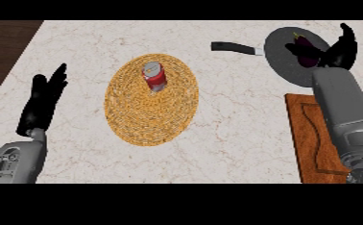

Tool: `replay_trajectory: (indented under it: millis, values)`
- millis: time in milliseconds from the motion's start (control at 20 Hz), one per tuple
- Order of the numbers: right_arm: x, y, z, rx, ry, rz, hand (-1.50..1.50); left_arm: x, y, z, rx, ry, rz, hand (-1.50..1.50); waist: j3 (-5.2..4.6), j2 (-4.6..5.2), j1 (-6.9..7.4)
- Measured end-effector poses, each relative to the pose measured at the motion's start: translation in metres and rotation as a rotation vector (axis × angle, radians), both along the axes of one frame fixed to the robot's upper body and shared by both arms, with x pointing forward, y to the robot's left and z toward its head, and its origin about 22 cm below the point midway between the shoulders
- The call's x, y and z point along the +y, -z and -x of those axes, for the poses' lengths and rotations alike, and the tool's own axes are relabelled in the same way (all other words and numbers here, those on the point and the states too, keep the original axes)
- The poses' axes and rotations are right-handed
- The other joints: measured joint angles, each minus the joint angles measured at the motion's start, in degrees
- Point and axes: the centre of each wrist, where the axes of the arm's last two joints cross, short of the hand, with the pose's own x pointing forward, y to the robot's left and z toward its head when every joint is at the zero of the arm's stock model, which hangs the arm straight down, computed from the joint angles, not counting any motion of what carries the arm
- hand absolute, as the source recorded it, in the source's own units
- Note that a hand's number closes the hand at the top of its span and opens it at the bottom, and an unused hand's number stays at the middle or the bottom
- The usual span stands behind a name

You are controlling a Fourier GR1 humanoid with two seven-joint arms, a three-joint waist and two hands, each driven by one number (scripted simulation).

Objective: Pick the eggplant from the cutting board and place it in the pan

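The eggplant [306,52] lies in the pan [284,58], dark purple with its stem end pointing to the far side. The pan is grey and round, set at the desk's far right, and its black handle [234,48] sticks out to the left. The right hand [333,51] hangs over the pan, right at the eggplant. Its fingers are spread, one pointing up past the pan's far rim, others fanned over the eggplant's left side. They are straight rather than curled, so the hand looks open; whether a fingertip touches the eggplant cannot be told. The right forearm [340,108] runs down across the cutting board [308,137], a brown wooden board near the desk's right edge, just this side of the pan.

A round woven mat [151,118] sits mid-desk, with a red can [154,77] on its far half.

The left hand [44,99] rests open at the left edge, fingers straight and pointing up, holding nothing. The desk [234,123] is pale marble.
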Motion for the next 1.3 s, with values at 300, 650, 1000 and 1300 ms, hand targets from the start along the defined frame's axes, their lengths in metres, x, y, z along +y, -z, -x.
replay_trajectory:
  millis: [300,650,1000,1300]
  values:
    - [-0.007,-0.006,0.000,-0.141,0.095,0.022,-1.50,0.006,-0.001,-0.001,0.000,-0.011,-0.003,0.00,-0.07,-0.26,-0.54]
    - [-0.028,-0.001,0.010,-0.208,0.208,0.002,-1.50,0.014,0.006,0.010,0.023,-0.049,-0.002,0.00,-0.26,-1.58,-2.93]
    - [-0.046,0.014,0.033,-0.266,0.254,0.001,-1.50,0.030,0.022,0.029,0.046,-0.105,-0.002,0.00,-0.48,-2.89,-5.85]
    - [-0.065,0.030,0.076,-0.264,0.217,-0.008,-1.50,0.039,0.020,0.038,0.060,-0.132,-0.008,0.00,-0.60,-3.65,-7.74]
